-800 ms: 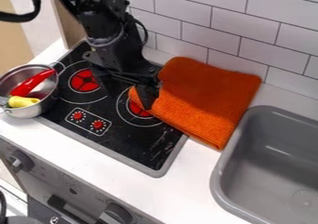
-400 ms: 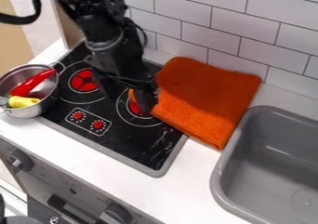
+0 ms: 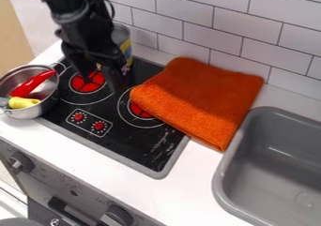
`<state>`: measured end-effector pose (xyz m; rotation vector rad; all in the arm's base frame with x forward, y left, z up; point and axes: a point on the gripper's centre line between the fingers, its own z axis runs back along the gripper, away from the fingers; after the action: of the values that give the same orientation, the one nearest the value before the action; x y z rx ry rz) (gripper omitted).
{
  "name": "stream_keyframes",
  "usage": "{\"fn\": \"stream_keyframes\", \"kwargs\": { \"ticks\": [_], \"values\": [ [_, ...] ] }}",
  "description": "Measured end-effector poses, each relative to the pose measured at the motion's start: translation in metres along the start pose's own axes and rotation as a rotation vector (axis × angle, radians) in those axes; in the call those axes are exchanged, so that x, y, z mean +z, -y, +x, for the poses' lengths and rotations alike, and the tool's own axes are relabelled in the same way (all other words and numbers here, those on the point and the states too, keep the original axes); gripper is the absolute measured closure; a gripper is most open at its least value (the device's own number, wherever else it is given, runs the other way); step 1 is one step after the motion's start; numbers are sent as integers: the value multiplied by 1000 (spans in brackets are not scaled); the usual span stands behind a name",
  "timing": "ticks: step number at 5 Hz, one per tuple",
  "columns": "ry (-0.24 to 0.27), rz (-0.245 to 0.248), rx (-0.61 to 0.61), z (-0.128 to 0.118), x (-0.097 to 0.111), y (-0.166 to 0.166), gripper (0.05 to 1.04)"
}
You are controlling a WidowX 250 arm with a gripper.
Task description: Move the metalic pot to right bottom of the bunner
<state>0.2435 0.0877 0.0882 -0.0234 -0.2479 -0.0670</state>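
Observation:
My gripper [image 3: 98, 76] hangs open over the left burner [image 3: 87, 81], its two fingers apart with nothing held between them. The metallic pot [image 3: 49, 102] is left of the gripper, upright across the stove's left edge and the white counter. Inside it lie a red pepper-like item [image 3: 31, 83] and a yellow item [image 3: 24, 102]. The black stove top [image 3: 134, 145] has a second burner [image 3: 139, 109] to the right of the gripper, partly bordered by the orange cloth.
The folded orange cloth [image 3: 203, 98] overlaps the stove's right side. A can [image 3: 127, 47] stands behind the arm near the tiled wall [image 3: 213, 21]. At the right is a grey sink [image 3: 270, 169]. Knobs [image 3: 22, 161] line the stove front.
My gripper has moved left and a little up in the view, away from the cloth and right burner. The can behind the arm has come into sight. Pot and cloth have stayed put.

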Motion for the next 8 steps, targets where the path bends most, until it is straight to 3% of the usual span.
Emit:
{"fn": "stream_keyframes", "kwargs": {
  "ticks": [1,2,3,4,8],
  "values": [
    [-58,-10,-17,-6,1,-24,84],
    [-57,-37,28,-11,0,-41,84],
    [-37,-23,65,-14,-4,-54,84],
    [-81,-58,100,-24,-16,-62,84],
    [-115,13,145,-28,-43,-69,84]
  ]
}}
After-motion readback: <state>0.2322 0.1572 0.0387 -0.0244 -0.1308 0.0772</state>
